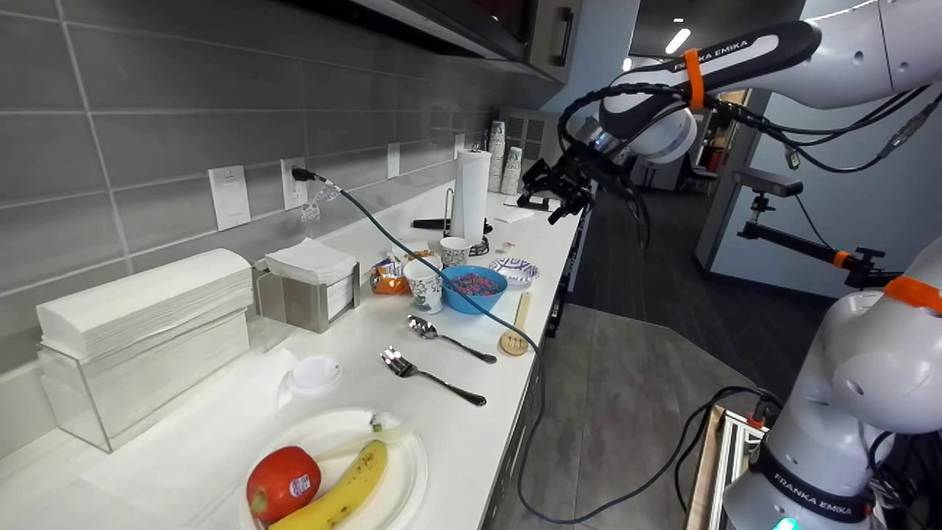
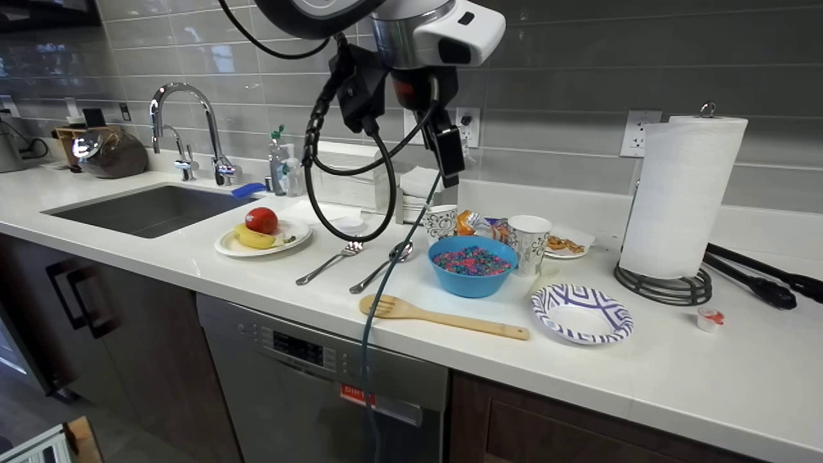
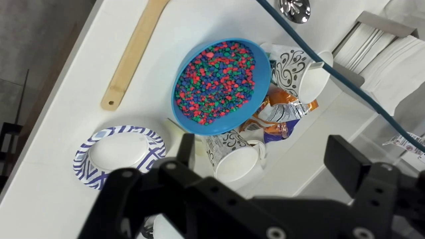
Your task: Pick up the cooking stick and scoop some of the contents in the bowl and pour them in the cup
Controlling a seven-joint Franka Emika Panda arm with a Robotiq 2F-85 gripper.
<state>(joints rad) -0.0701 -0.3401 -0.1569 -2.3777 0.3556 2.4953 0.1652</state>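
Jaws of the black gripper (image 3: 265, 152) stand spread wide, well above the white counter (image 2: 675, 373) in both exterior views. Seen from the wrist, the blue bowl (image 3: 264, 76) sits ahead of them, holding red, green and blue bits (image 3: 215, 86). The wooden cooking stick (image 3: 131, 63) lies flat ahead and to the left of the jaws, its holed handle end the nearer one. Framed in the gap of the jaws, far beneath, is the nearer paper cup (image 3: 229, 146); the farther paper cup (image 3: 289, 69) stands ahead and right, past some snack wrappers (image 3: 279, 113). Left of the jaws, a patterned dish (image 3: 81, 162) is partly hidden by the gripper. A teal cord (image 3: 358, 93) crosses ahead and to their right.
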